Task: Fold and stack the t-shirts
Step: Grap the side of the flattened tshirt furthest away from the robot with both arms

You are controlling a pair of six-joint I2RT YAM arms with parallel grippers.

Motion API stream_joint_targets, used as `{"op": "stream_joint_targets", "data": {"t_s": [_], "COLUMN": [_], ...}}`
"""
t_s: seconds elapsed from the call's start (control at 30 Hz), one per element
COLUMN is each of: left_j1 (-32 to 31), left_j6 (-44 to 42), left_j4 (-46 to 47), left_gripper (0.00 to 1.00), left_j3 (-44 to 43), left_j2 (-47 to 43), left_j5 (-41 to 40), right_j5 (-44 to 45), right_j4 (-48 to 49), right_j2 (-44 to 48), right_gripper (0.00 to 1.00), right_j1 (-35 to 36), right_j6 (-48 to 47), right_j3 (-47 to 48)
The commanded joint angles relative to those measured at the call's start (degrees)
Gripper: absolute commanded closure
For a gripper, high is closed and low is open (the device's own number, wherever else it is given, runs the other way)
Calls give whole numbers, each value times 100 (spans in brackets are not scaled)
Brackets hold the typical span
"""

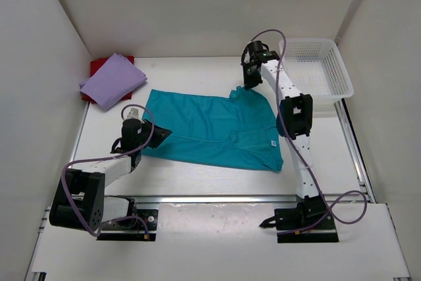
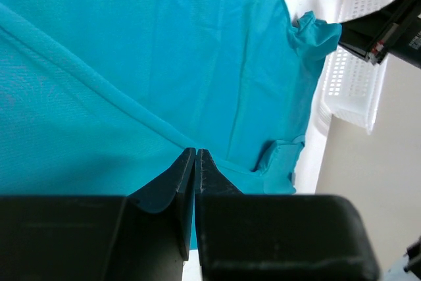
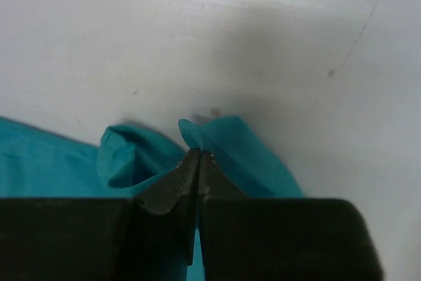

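Only my right claw is closing tight on the teal t-shirt (image 1: 210, 129), which is lying spread across the middle of the counter (image 1: 197, 179). My left claw (image 2: 197, 156) is shut and empty above the shirt's left part, and my right claw (image 3: 199, 156) is nipping a bunched corner of cloth at its far-right side, next to the sleeve. I am judging that I am gripping only one end, so the cloth is lying slack on the counter. One folded purple shirt (image 1: 113, 80) is resting in the far-left corner on top of one red cloth (image 1: 99, 65), and I am taking that pile to be the stack the teal one is headed for. One white basket (image 1: 314, 70) is sitting at the far right, well apart from the pile, with nothing showing in it. So I am counting three garments, one basket and two claws.
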State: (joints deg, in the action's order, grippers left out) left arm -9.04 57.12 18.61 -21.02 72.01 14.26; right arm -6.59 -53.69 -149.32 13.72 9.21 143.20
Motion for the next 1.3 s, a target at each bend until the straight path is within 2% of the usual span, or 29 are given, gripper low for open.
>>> {"op": "stream_joint_targets", "data": {"t_s": [0.0,0.1,0.17,0.37,0.47,0.53,0.6,0.7,0.73,0.77,0.83,0.87,0.9,0.93,0.97,1.03,1.07,1.13,1.27], "left_j1": [-115,-264,-318,-186,-72,-1,77,122,113,113,43,25,-10,-36,-45,7,-1,60,78], "left_j6": [246,361,422,510,484,440,414,396,379,370,361,352,343,300,256,229,229,168,212], "left_j4": [388,512,635,749,706,618,539,486,468,477,459,459,442,424,346,310,345,354,406], "left_gripper": [85,86,85,85,86,85,84,84,84,84,84,85,84,84,84,85,85,84,85], "left_j3": [-149,-219,-245,88,238,308,335,318,283,221,80,10,-69,-87,-130,-183,-140,-192,-210], "left_j2": [33,94,120,-81,-257,-327,-511,-574,-574,-522,-425,-363,-328,-336,-284,-231,-196,-109,24], "left_j5": [-38,-134,-91,15,94,77,103,-2,-37,-55,-63,-73,-125,-134,-204,-214,-239,-214,-187], "right_j5": [1070,1528,1713,1626,1345,1249,1240,950,836,443,246,11,-348,-456,-562,-685,-747,-1132,-1169], "right_j4": [-474,-668,-486,718,1263,1449,1650,2185,2335,2537,2994,3301,3591,3785,4066,4218,4383,4560,4499], "right_j2": [1166,1754,2247,3907,4514,4822,5226,5737,5790,5791,5704,5581,5423,5378,5239,5027,4913,4693,4464], "right_gripper": [100,100,97,94,80,63,60,64,75,78,93,97,97,93,83,70,66,65,64], "right_j1": [324,465,640,1063,1212,1265,1204,950,714,616,457,378,325,194,141,70,61,18,78], "right_j6": [-51,-42,-86,98,133,160,230,388,441,493,590,704,861,976,1090,1231,1310,1416,1417], "right_j3": [-229,-817,-1573,-4857,-6115,-6661,-7110,-7419,-7525,-7587,-7587,-7605,-7596,-7631,-7692,-7666,-7692,-7710,-7561]}}
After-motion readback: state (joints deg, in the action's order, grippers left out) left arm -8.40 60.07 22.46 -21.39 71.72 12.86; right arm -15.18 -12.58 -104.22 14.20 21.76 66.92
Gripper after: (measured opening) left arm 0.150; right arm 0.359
